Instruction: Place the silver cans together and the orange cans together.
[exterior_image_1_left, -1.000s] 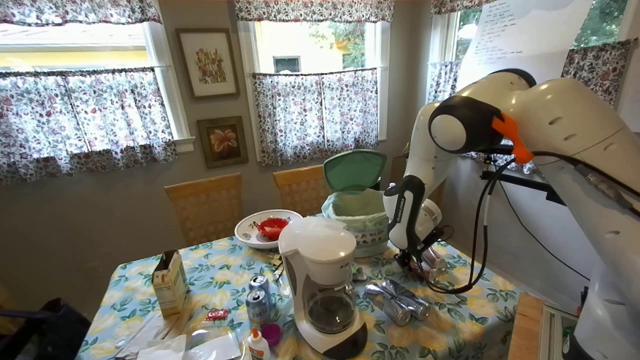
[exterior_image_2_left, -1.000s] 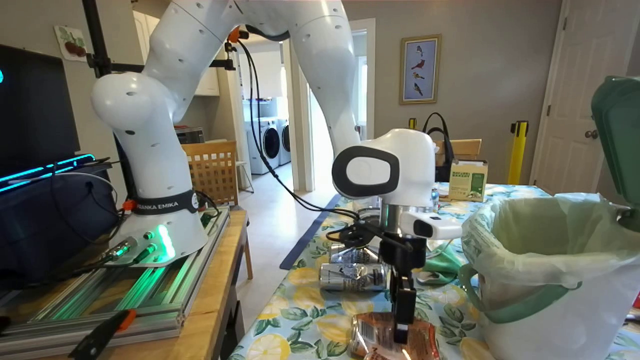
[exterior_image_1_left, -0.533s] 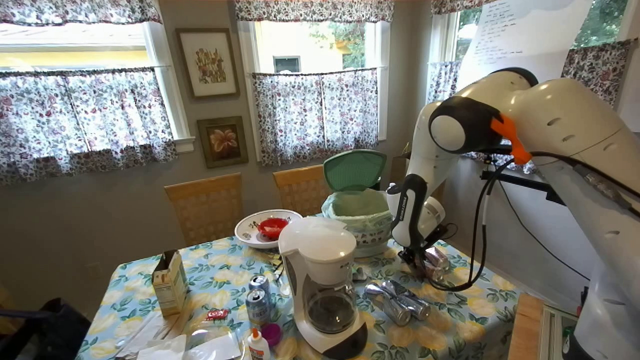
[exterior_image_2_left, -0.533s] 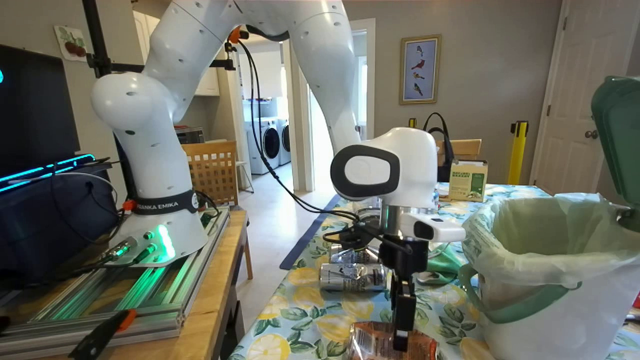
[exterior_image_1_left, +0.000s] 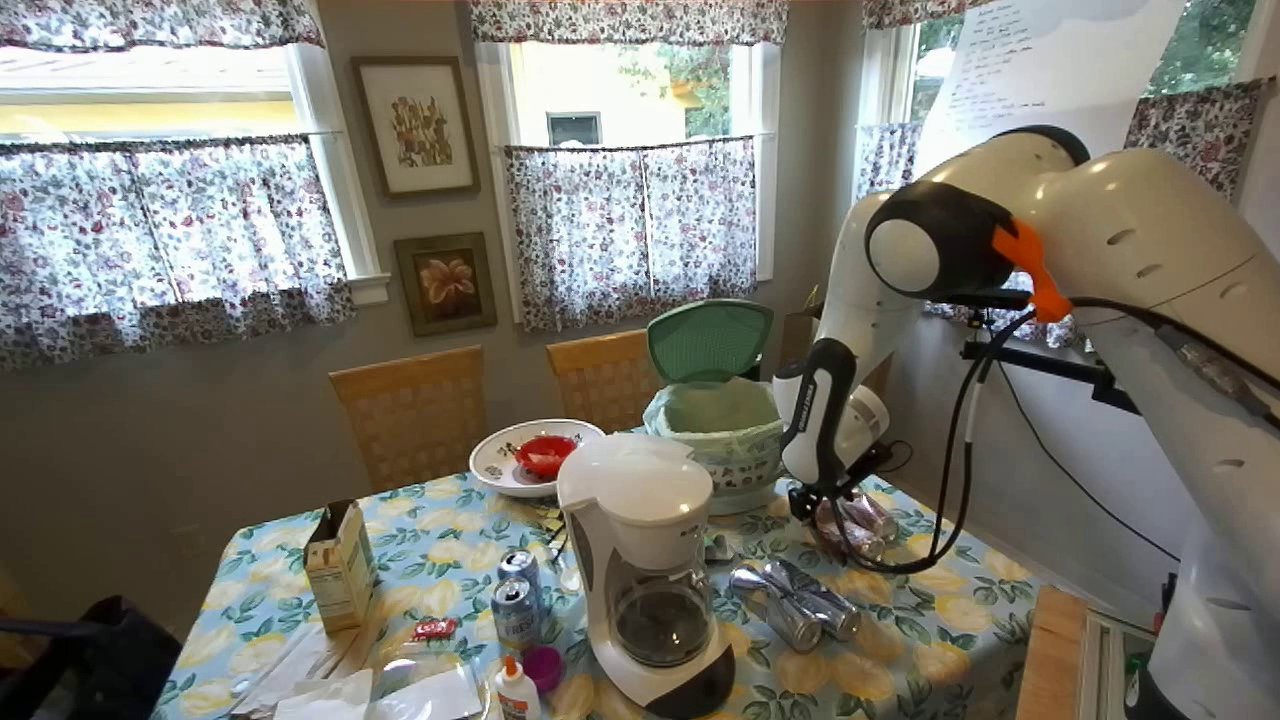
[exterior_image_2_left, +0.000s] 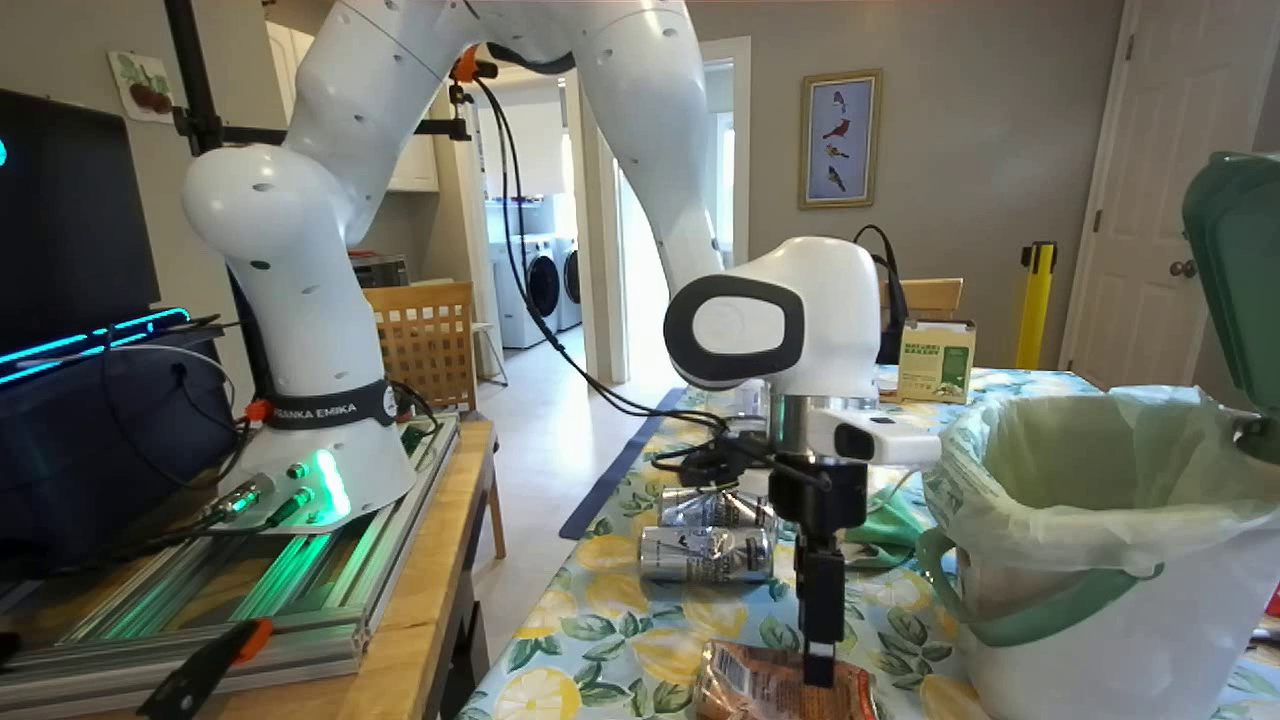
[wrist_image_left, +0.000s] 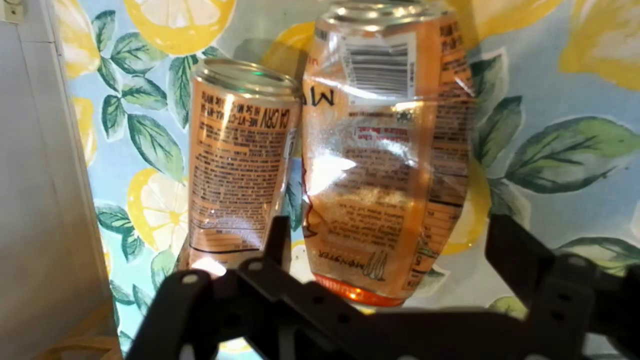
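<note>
Wrist view: a wide orange can (wrist_image_left: 385, 165) on its side on a lemon-patterned counter (wrist_image_left: 565, 95), dented and swollen at the middle. Just left of the wide orange can, a narrow orange can (wrist_image_left: 235, 180), also lying down, nearly parallel; cannot tell whether touching at the rim. Probably flat because too dented to stand well, and close together to make the orange group. Black fingers (wrist_image_left: 520, 255) spread well apart, left and right of the wide orange can, gripping nothing; likely parted so far to clear that broad middle.

In an exterior view: two silver cans (exterior_image_1_left: 790, 612) lying side by side, pinched at the waist, in front and to the left of the wide orange can, clearly apart from it; presumably at that gap to read as a separate group. Farther left of the wide orange can, a coffee maker (exterior_image_1_left: 640, 540), then two upright bluish cans (exterior_image_1_left: 515, 605), perhaps not meant for sorting.

In an exterior view: fingers pointing down over the wide orange can, silver cans beyond it, a lined bin (exterior_image_2_left: 1130, 655) to its right. Apparently near completion, with like beside like.
</note>
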